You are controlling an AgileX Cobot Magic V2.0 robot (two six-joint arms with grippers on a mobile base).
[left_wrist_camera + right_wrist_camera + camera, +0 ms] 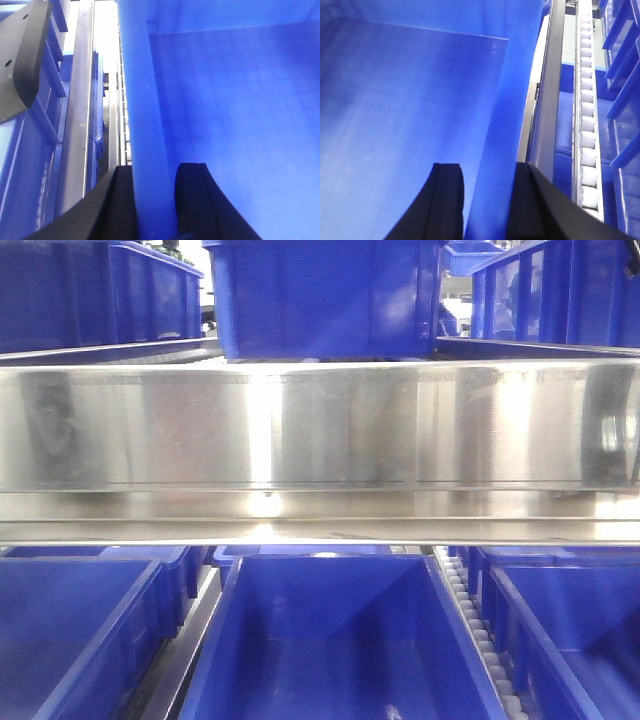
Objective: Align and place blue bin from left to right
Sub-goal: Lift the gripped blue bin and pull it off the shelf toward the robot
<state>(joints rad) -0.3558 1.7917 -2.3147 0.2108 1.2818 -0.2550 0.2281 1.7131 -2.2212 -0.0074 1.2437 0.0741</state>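
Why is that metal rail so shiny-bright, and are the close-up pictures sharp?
Exterior front-facing view: bright glare streaks the steel rail, bleaching detail. Left wrist view: the blue bin wall near the lens is soft, the background blown out white. Right wrist view: rollers look fairly sharp.

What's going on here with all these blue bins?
Both arms hold one blue bin. The left gripper is clamped over its left wall and the right gripper over its right wall, one finger inside and one outside each. A roller track runs along its right side, and other bins sit nearby. The front view shows no arms, so whether the bin is lined up yet cannot be told.
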